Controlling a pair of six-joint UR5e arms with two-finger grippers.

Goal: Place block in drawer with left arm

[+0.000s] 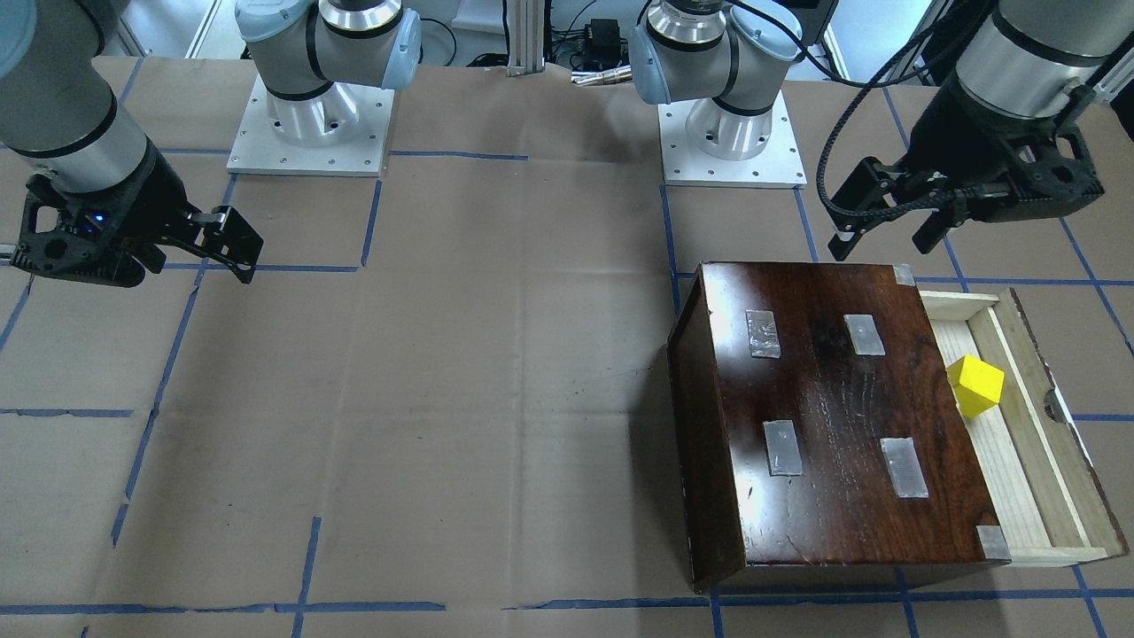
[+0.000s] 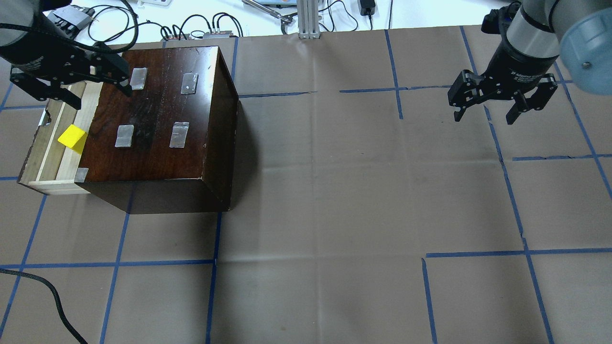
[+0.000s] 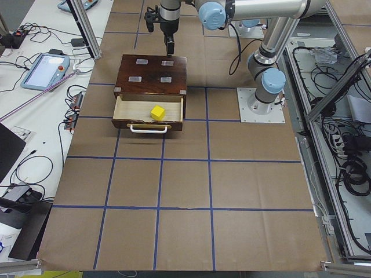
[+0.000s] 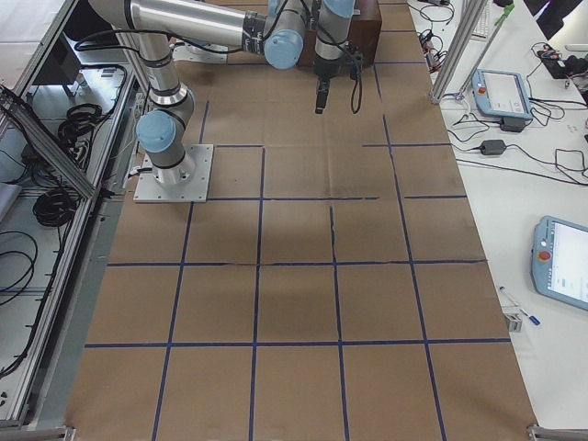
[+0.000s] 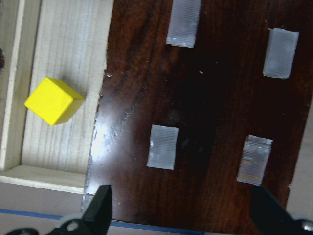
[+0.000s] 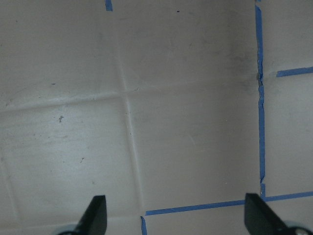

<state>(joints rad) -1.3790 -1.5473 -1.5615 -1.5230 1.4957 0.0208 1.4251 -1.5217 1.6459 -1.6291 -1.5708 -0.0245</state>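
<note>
Checking the front-facing view, I find the block point(image 1: 975, 385) resting cornerwise on the floor of the drawer point(image 1: 1032, 425), which stands open from the dark box point(image 1: 842, 416). My left gripper point(image 1: 886, 237) hangs above them, jaws spread wide, empty, well clear of the block. Overhead, my right gripper point(image 2: 484, 117) hovers over the worktop point(image 2: 334, 191) far across from the box, also wide and holding nothing. From the left end, the block sits near the drawer's middle. The left wrist camera looks down on the block just beside the box's top edge, fingertips point(image 5: 100, 208) far apart. The right wrist camera shows only worktop crossed by blue tape point(image 6: 260, 122).
</note>
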